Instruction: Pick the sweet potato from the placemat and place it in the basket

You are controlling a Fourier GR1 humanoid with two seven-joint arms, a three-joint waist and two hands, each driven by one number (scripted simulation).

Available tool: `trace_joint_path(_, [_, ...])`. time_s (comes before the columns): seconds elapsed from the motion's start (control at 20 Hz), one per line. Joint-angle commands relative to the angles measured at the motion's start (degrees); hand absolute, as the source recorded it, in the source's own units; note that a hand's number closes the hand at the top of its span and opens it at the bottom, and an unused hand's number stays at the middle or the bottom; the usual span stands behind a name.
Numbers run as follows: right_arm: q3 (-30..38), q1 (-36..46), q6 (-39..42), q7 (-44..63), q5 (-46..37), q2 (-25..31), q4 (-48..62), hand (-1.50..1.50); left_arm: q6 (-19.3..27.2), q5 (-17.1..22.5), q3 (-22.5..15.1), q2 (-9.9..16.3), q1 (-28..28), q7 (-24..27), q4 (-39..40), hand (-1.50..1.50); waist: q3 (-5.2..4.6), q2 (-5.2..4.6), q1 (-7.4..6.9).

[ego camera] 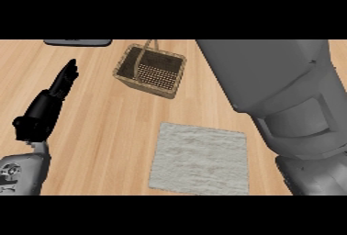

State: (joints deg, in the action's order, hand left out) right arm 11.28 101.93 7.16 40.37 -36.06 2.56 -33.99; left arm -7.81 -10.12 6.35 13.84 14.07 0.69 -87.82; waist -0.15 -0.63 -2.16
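A pale, fuzzy placemat (200,158) lies on the wooden counter at lower centre, and nothing rests on it. No sweet potato shows anywhere in the head view. The woven basket (143,86) with its arched handle stands behind the mat at upper centre; its visible inside holds nothing. My left hand (47,108) rests at the left edge, open, its fingers straight and pointing up. My right forearm (278,82) crosses the right side from the lower edge to the top edge. Its hand lies beyond the top of the picture.
A dark flat object (78,42) is cut off by the top edge at upper left. Bare wood (108,128) stretches between my left hand and the mat.
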Motion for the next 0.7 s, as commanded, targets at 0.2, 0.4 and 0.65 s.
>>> trace_joint_path(0.2, [-3.73, 4.92, 8.21, 3.45, -3.67, 1.35, 9.97, 1.5, -0.96, 0.45, 0.62, 1.12, 1.29, -1.76, -0.92, 0.0, 0.02, 0.19, 0.14])
trace_joint_path(0.4, [-6.9, 5.24, 9.37, 1.93, -7.21, 1.47, 13.13, 1.5, 0.24, 0.14, 0.0, -0.77, 0.96, -0.33, 0.29, 0.0, -0.02, -0.08, 0.17])
trace_joint_path(0.65, [-5.62, 4.84, 11.29, -1.39, -6.19, 1.6, 15.69, -1.5, -0.1, -0.19, -0.05, -0.43, 0.89, -0.44, 0.55, 0.0, 0.01, -0.15, 0.03])
